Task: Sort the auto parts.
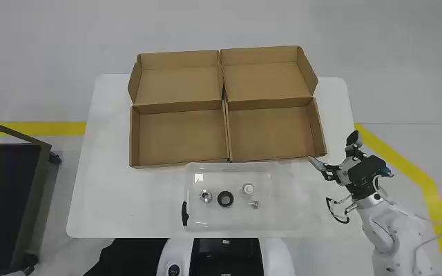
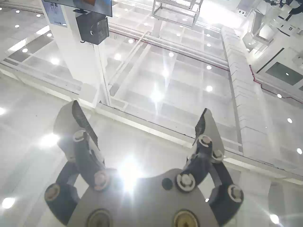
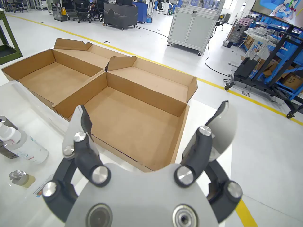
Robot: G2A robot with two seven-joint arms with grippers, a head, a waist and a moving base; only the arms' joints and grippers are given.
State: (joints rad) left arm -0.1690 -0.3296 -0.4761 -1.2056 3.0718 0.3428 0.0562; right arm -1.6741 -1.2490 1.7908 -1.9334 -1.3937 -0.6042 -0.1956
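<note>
Metal parts (image 1: 206, 196), small, hard and likely slick, lie in the clear tray (image 1: 269, 214) left of the right gripper (image 3: 153, 106), spread wide and empty; pinch each across its sides.

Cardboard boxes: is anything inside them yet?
Empty. Both cardboard boxes show bare brown floors, lids folded back; the black ring and other small parts sit in the clear tray.

On the right hand (image 3: 153, 107), black links (image 3: 82, 153) are being pinned by round silver screws (image 3: 101, 174) to a grey plate (image 3: 142, 197); its silver fingers (image 3: 71, 129) are being lined with ribbed black pads (image 3: 85, 121). The right arm (image 1: 388, 236) is being sheathed in white.
</note>
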